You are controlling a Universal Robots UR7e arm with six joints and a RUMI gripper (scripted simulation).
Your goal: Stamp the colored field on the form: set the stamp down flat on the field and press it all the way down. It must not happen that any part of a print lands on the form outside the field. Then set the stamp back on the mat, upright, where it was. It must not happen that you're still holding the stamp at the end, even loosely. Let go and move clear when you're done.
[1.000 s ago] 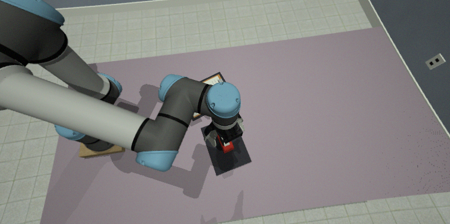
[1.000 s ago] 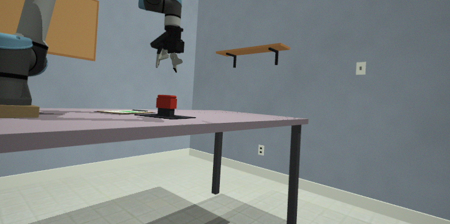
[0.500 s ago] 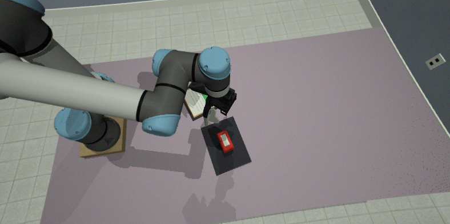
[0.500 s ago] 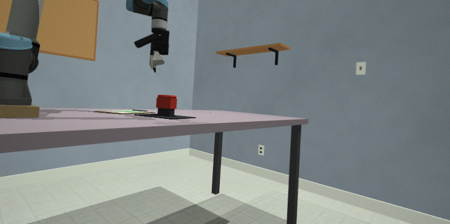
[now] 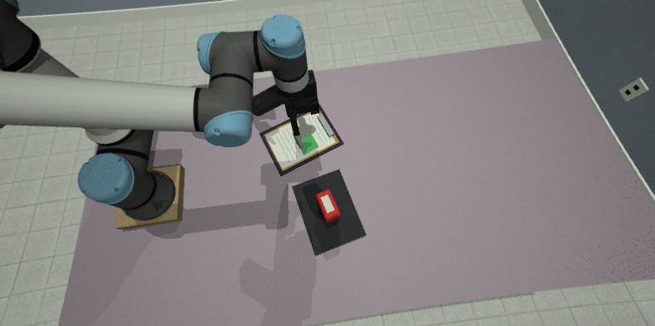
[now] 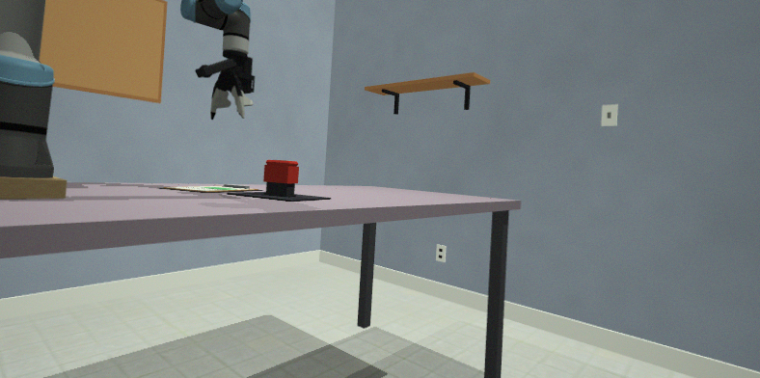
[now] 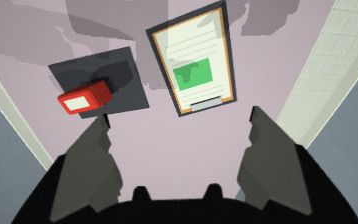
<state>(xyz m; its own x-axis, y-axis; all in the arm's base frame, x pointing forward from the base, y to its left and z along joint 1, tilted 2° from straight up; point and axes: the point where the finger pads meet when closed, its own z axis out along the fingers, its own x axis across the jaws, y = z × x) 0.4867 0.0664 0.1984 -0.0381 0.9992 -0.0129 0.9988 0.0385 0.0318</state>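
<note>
The red stamp with a white top label stands upright on the dark mat. It also shows in the side view and in the wrist view. The form on a clipboard lies beside the mat, with a green field on it; the field also shows in the wrist view. My gripper is open and empty. It hangs high above the table, over the clipboard in the overhead view, well apart from the stamp.
The arm's base stands on a wooden block at the table's left. A metal clip sits at the clipboard's end. A wall shelf hangs beyond the table.
</note>
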